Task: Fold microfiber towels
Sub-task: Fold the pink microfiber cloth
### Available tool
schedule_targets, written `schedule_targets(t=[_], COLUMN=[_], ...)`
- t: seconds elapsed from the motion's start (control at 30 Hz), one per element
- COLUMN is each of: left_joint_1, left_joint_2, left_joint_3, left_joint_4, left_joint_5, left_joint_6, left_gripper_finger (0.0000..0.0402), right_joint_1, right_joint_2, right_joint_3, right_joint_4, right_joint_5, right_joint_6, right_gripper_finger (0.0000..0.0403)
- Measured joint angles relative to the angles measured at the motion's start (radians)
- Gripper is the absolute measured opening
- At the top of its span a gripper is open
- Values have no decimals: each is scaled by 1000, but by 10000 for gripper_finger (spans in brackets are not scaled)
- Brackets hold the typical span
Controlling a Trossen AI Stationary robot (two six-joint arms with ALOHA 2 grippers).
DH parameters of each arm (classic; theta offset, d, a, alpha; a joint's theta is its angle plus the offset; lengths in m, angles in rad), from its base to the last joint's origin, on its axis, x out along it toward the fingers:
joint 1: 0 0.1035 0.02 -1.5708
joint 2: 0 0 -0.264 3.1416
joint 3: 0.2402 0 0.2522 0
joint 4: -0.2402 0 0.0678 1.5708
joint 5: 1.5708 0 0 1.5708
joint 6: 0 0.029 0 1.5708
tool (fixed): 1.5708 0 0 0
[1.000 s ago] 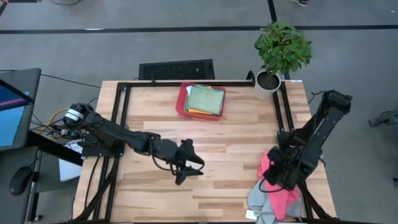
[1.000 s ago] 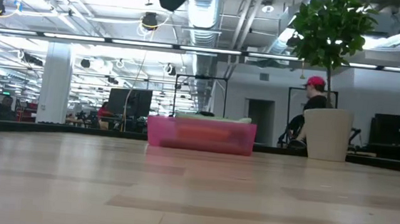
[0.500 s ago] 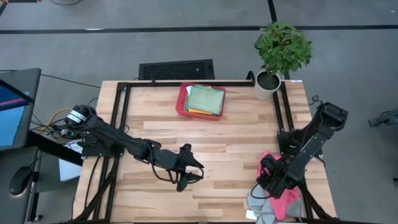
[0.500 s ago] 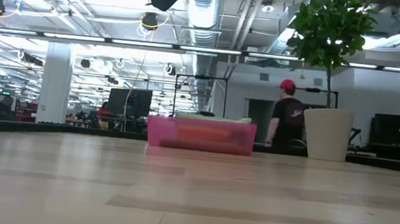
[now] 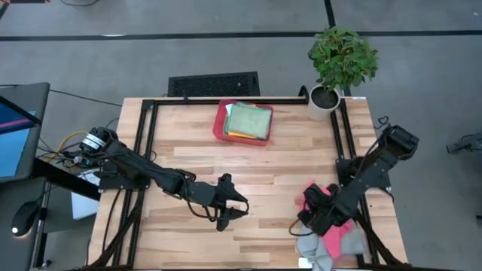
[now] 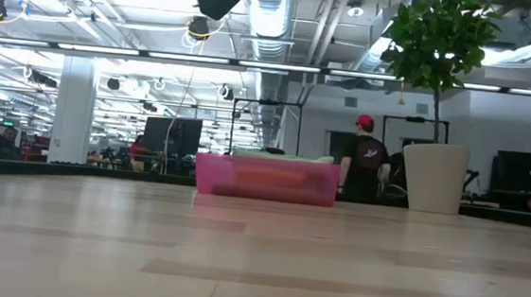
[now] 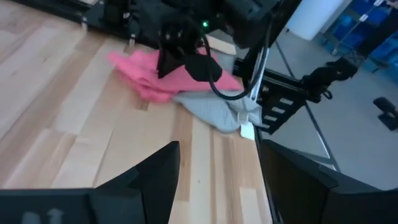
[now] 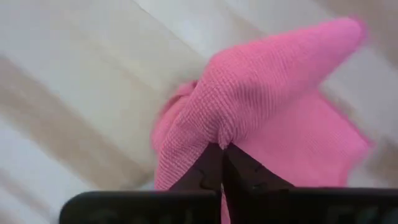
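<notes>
A pink microfiber towel (image 5: 345, 239) lies crumpled at the table's near right corner, partly over a grey towel (image 5: 310, 245). My right gripper (image 5: 312, 213) points down and is shut on the pink towel (image 8: 261, 93). My left gripper (image 5: 230, 207) hovers open over the middle of the table, nearer the front edge, with nothing between its fingers (image 7: 155, 180). The left wrist view looks across the wood at the pink towel (image 7: 149, 78) and the grey towel (image 7: 217, 109). Folded towels, a green one (image 5: 248, 119) on top, lie in the red tray (image 5: 219, 124) at the far side. My right gripper pinches a raised fold of the pink towel (image 8: 219, 134) between its two fingers (image 8: 208, 171). The fingers come from above, pointing down. The cloth bunches up into a ridge at the fingers, and the remainder of the towel lies on the table and on the grey towel.
A potted plant (image 5: 340, 64) stands at the far right corner. Black frame rails (image 5: 147, 143) run along the left, far and right sides. Bare wood (image 5: 263, 173) spreads between the tray and the grippers. A person (image 6: 364, 166) stands in the room behind.
My right gripper has come down and toward the table's left onto the pink towel, and the towel's near-left part now reaches farther left. My left gripper has drifted a little toward the near edge and stays open.
</notes>
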Motion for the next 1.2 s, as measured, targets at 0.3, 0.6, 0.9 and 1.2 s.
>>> schedule_targets(t=[0.3,0.6,0.9,1.2], left_joint_1=[0,-4,-3,21], left_joint_2=[8,8,9,27], left_joint_3=[0,-30,-237,-316], left_joint_4=[-7,-22,442,587], left_joint_5=[-80,-127,-190,-220], left_joint_6=[18,-14,-213,-314], left_gripper_finger=[216,216,216,216], right_joint_1=[-108,-105,-44,-54], right_joint_2=[-63,-55,-55,-55], right_joint_3=[210,254,253,253], right_joint_4=[65,356,370,420], right_joint_5=[294,559,716,765], right_joint_6=[-344,-697,-743,-842], right_gripper_finger=[17,12,15,17])
